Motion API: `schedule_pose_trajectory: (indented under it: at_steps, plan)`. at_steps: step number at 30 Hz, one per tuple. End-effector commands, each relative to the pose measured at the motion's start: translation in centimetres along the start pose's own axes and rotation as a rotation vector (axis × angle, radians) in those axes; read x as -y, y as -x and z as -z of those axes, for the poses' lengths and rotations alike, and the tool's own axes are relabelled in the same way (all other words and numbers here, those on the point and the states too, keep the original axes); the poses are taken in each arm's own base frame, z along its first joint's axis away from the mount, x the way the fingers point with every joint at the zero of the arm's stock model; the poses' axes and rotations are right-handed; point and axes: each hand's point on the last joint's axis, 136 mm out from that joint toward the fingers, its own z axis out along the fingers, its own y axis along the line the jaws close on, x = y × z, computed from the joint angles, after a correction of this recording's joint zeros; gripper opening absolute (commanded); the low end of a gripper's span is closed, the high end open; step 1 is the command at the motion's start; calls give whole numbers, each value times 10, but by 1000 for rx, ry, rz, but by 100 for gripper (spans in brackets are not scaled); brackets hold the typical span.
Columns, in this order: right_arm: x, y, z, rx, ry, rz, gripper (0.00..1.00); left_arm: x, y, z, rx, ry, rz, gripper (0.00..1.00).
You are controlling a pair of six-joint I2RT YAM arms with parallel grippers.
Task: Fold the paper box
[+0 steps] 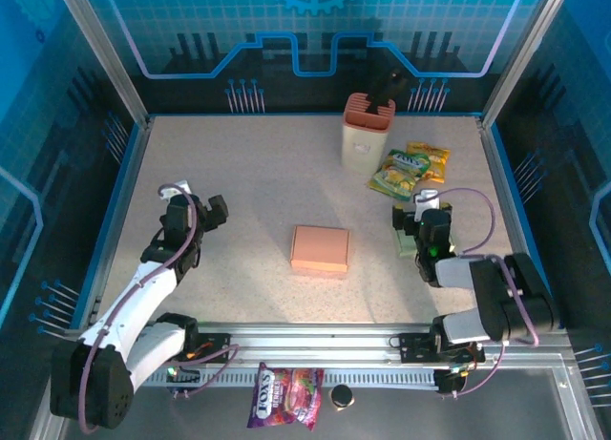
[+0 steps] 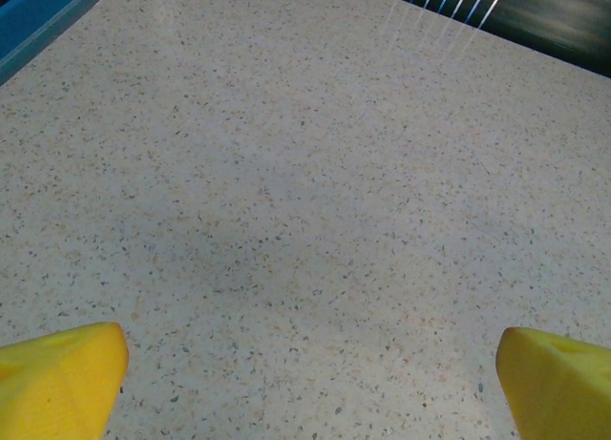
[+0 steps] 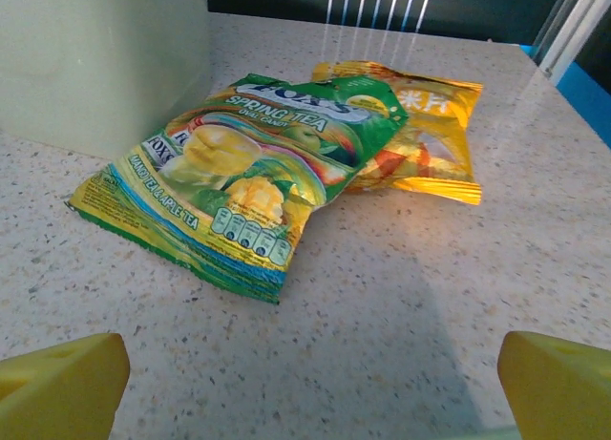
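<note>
Paper box (image 1: 320, 248) lies mid-table between the arms. Green candy bag (image 3: 243, 187), yellow bag (image 3: 420, 139) and container (image 1: 366, 135) sit far right, ahead of right gripper (image 3: 310, 387). It and left gripper (image 2: 310, 383) both gape, released.

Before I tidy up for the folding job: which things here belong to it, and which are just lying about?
Belongs to the job:
paper box

Just lying about:
green candy bag
yellow bag
beige container
purple candy bag
small dark round thing
</note>
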Motion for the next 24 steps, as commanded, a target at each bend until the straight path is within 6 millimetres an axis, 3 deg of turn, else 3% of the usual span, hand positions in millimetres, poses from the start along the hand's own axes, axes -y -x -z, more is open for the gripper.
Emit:
schedule_pose_trajectory:
  at_steps: [1,8,14,24]
  plan:
    - [0,30,-7,152,25,-21,100,-5,3,0,30,5,-7,99]
    - [8,28,-9,132,-5,-48,100,1,0,-22,28,-56,-77,99]
    - [6,29,-14,111,3,-36,100,0,-19,-69,-28,-80,-152,99]
    - [2,29,-17,93,16,-27,100,12,5,-110,9,-183,-133,99]
